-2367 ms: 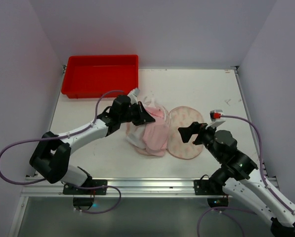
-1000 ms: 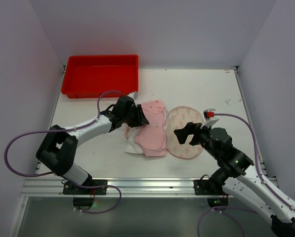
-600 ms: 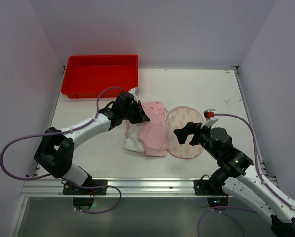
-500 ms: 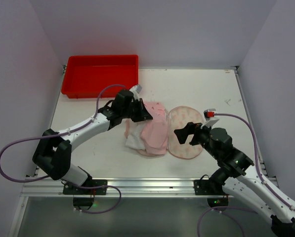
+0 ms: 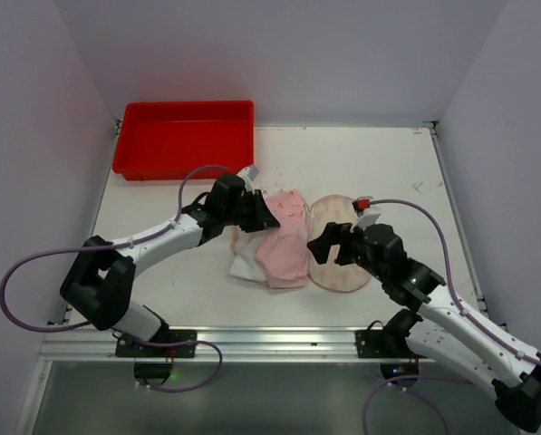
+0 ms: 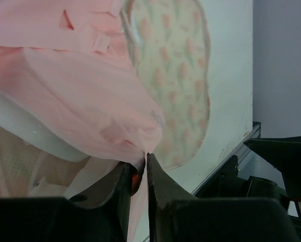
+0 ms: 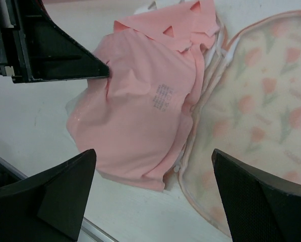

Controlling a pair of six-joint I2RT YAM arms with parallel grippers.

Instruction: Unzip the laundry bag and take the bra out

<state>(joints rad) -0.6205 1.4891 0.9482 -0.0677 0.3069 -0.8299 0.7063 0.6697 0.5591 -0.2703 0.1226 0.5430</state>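
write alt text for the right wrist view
The left gripper is at the edge of a crumpled pink bundle on the white table, seen between the dark fingers of the open right gripper. One floral half of the laundry bag lies flat beside it, on the right.

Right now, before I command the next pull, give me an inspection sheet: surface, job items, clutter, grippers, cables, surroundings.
Surface: white table, small dark marks near its far right edge.
Bag: laundry bag, a floral oval lying open, one half flat on the right, the other under the bra.
Bra: bra, a crumpled pink-white heap at centre, lying on the bag's left half.
Clutter: red tray at the far left corner, apart from the fabric.
Grippers: left gripper at the bra's edge; right gripper open above where bag and bra meet.
Cables: purple cables loop off both arms, none on the fabric.
Surroundings: pale walls on three sides; nothing else seen.
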